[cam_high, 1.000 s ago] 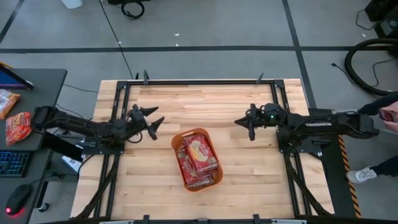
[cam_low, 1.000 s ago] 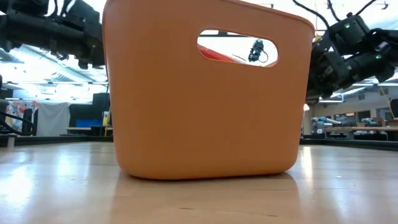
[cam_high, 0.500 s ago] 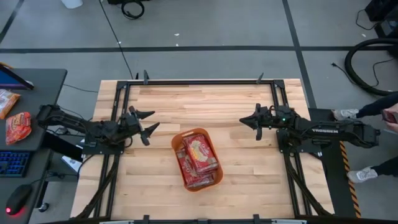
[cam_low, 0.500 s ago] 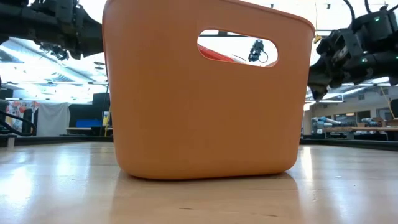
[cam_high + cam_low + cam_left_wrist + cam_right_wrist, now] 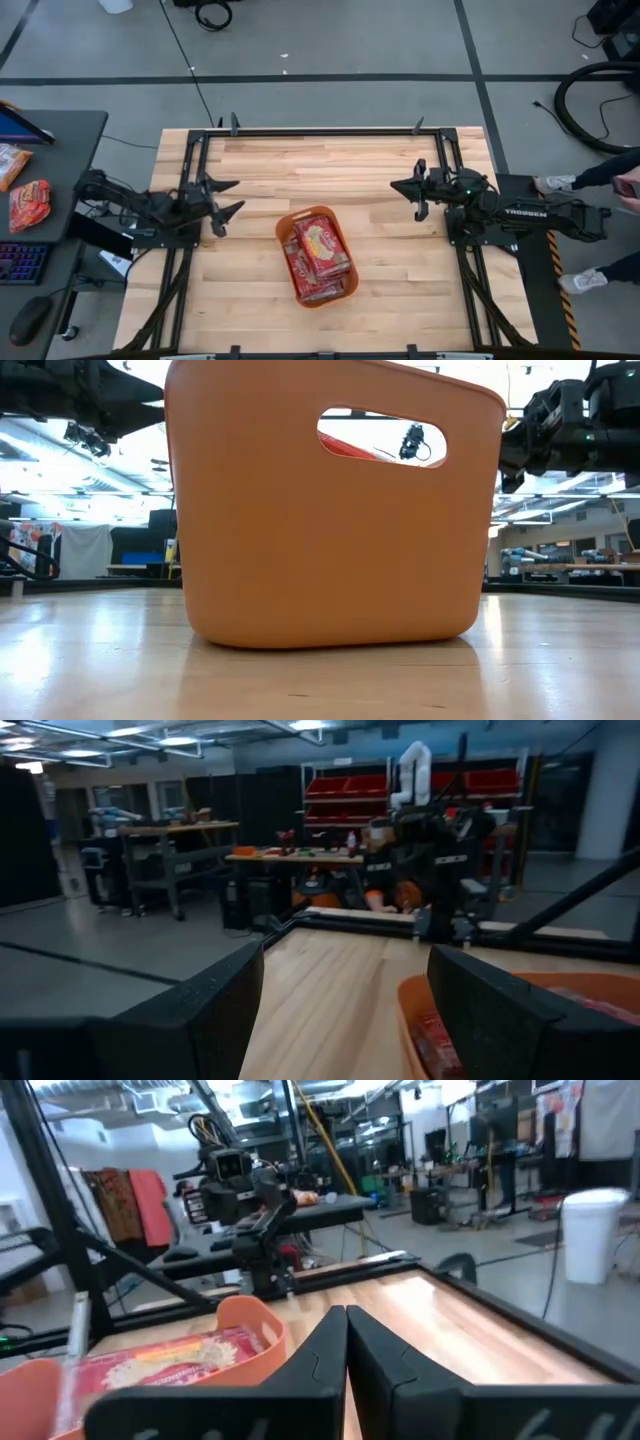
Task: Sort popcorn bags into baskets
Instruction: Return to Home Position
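Wood table (image 5: 330, 165), basket (image 5: 320, 550) of popcorn bags (image 5: 322, 245), desk (image 5: 70, 150) beside

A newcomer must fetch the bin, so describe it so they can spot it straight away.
Look at the wooden table; near its middle stands an orange tub with rounded corners. It is the only container on the tabletop, and it is packed with red popcorn bags.

Left end effector (image 5: 236, 194), right end effector (image 5: 396, 186) retracted outward.
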You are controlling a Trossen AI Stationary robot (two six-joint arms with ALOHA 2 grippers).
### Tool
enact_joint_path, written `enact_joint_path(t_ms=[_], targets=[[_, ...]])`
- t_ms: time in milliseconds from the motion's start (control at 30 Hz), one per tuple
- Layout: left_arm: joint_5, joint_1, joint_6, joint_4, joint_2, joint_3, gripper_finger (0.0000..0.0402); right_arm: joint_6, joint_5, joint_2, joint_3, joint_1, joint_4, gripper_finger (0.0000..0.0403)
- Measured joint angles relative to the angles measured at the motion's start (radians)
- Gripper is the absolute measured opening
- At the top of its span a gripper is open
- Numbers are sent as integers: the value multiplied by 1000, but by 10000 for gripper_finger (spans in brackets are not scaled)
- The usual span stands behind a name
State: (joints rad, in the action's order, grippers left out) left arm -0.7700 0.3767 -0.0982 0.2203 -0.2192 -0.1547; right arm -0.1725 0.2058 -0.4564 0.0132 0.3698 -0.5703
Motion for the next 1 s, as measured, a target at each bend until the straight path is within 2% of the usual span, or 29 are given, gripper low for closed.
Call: enact_joint_path(t_ms=[200, 333, 633, 733, 833, 900, 1000], targets=[[0, 53, 0, -105, 121, 0, 286, -59, 82, 0, 0, 0, 6, 12], [6, 75, 5, -168, 197, 4, 286, -28, 128, 0, 0, 0, 20, 16], [87, 85, 11, 36, 213, 146, 286, -12, 128, -1, 0, 0, 19, 17], [87, 86, 62, -40, 201, 146, 286, -11, 128, -2, 0, 0, 18, 16], [89, 88, 219, -132, 198, 146, 286, -10, 128, -1, 0, 0, 19, 17], [87, 87, 299, -134, 191, 146, 286, -11, 128, -1, 0, 0, 18, 18], [88, 88, 328, -126, 187, 146, 286, -10, 127, -2, 0, 0, 19, 18]])
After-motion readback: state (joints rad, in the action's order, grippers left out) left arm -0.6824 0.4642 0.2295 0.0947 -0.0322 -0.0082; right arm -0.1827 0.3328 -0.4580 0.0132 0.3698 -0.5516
